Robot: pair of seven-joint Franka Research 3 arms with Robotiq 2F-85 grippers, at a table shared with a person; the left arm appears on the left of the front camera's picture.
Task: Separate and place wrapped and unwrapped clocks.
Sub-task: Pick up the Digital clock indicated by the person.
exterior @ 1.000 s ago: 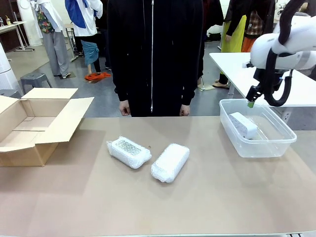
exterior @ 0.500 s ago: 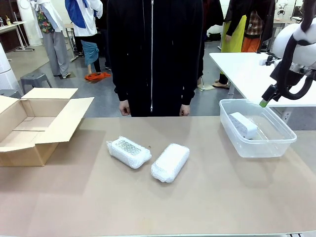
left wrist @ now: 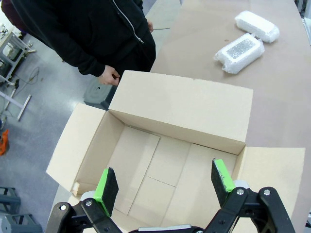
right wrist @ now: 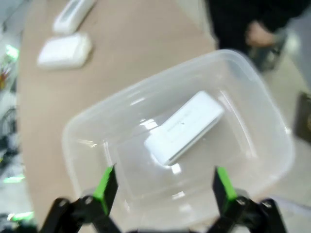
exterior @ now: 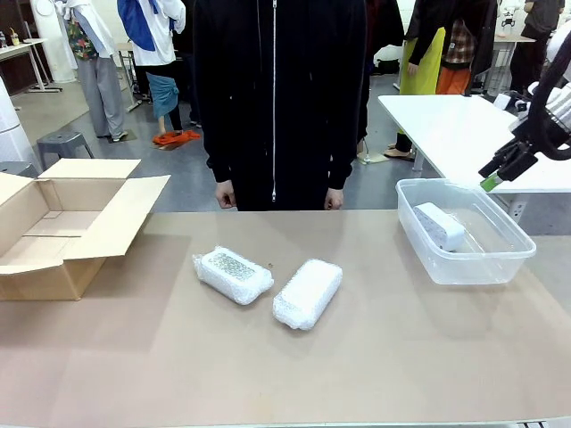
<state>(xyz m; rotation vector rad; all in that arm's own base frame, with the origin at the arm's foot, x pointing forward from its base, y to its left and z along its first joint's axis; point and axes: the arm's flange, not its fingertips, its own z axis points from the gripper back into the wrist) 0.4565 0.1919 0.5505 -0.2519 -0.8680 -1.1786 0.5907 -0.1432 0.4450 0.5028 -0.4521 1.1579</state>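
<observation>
Two bubble-wrapped clocks lie side by side mid-table, one (exterior: 233,275) to the left, the other (exterior: 308,292) to the right; they also show far off as wrapped clock (left wrist: 239,53) and wrapped clock (left wrist: 257,25). The bare white clock (exterior: 439,226) lies inside the clear plastic bin (exterior: 464,267); from above, the clock (right wrist: 184,127) rests slanted in the bin (right wrist: 87,141). My right gripper (right wrist: 161,187) hovers open and empty above the bin, at the picture's right edge as gripper (exterior: 500,173). My left gripper (left wrist: 165,185) hangs open and empty over the cardboard box (left wrist: 184,109).
The open cardboard box (exterior: 62,223) sits at the table's left end. A person in black stands at the far side, hands (exterior: 225,194) hanging by the table edge. A white table (exterior: 446,125) stands behind the bin.
My right arm has risen and pulled back to the right, away from the bin. The clocks and the person have not moved.
</observation>
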